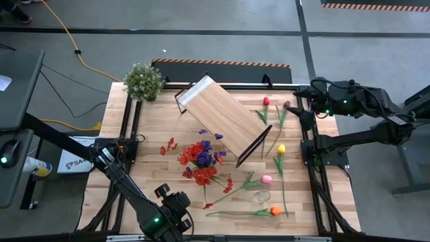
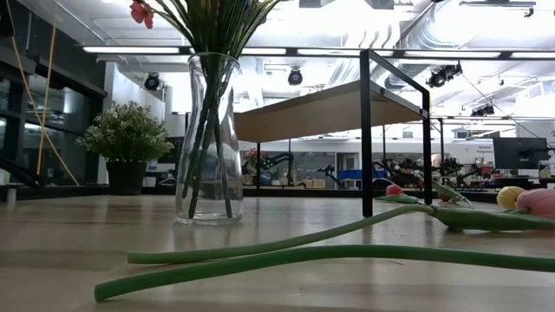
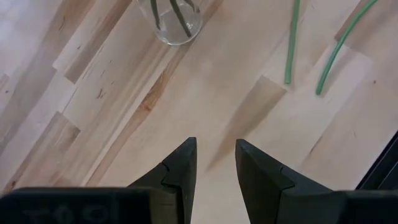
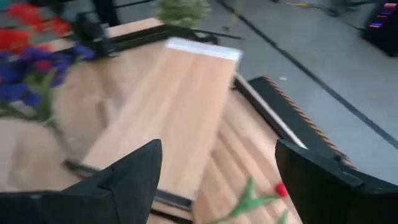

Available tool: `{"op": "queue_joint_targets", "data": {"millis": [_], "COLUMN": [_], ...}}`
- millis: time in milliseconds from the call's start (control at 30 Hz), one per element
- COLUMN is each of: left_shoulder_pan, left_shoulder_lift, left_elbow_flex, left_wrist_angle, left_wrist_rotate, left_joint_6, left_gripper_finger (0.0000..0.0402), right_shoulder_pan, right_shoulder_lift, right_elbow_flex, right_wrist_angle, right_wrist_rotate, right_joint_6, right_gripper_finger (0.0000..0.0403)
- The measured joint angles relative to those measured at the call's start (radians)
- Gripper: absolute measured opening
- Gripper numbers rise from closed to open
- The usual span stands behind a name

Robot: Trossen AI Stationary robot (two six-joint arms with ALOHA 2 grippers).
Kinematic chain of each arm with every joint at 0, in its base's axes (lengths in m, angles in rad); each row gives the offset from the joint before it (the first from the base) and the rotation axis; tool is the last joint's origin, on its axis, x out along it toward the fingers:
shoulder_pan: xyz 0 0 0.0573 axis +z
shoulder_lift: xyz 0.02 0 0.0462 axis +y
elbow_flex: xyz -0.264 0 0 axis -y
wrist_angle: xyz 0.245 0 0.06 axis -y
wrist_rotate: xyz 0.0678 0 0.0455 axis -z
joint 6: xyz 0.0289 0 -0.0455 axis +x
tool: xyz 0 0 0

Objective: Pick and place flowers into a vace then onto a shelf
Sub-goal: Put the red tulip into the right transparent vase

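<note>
A clear glass vase [image 2: 208, 139] stands upright near the table's middle, and a bunch of red and purple flowers [image 1: 201, 158] sticks out of it. Loose tulips lie flat on the table's right half: red [image 1: 266, 102], maroon [image 1: 287, 105], yellow [image 1: 281, 148], pink [image 1: 267, 179], orange [image 1: 275, 211]. The shelf [image 1: 222, 121] stands slantwise at the far middle. My left gripper [image 3: 216, 149] hovers open above bare tabletop near the front edge [image 1: 178, 203], short of the vase's base [image 3: 177, 25]. My right gripper [image 4: 217, 162] is wide open, raised at the far right [image 1: 300, 111], facing the shelf [image 4: 180, 106].
A bushy potted plant [image 1: 143, 81] stands at the far left corner. Two long green stems [image 2: 303, 251] lie across the front of the table; their cut ends [image 3: 289, 78] show ahead of my left gripper. Black frame rails [image 1: 131, 128] run along the table's sides.
</note>
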Motion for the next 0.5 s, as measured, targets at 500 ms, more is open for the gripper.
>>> {"op": "queue_joint_targets", "data": {"millis": [500], "left_shoulder_pan": [0.002], "left_shoulder_lift": [0.000], "left_elbow_flex": [0.000], "left_wrist_angle": [-0.161], "left_wrist_rotate": [0.000], "left_joint_6": [0.001], "left_gripper_finger": [0.0145], "right_shoulder_pan": [-0.011], "right_shoulder_lift": [0.115], "right_elbow_flex": [0.000], "right_wrist_angle": [-0.151], "right_wrist_rotate": [0.366], "right_joint_6": [0.390], "right_gripper_finger": [0.0303]}}
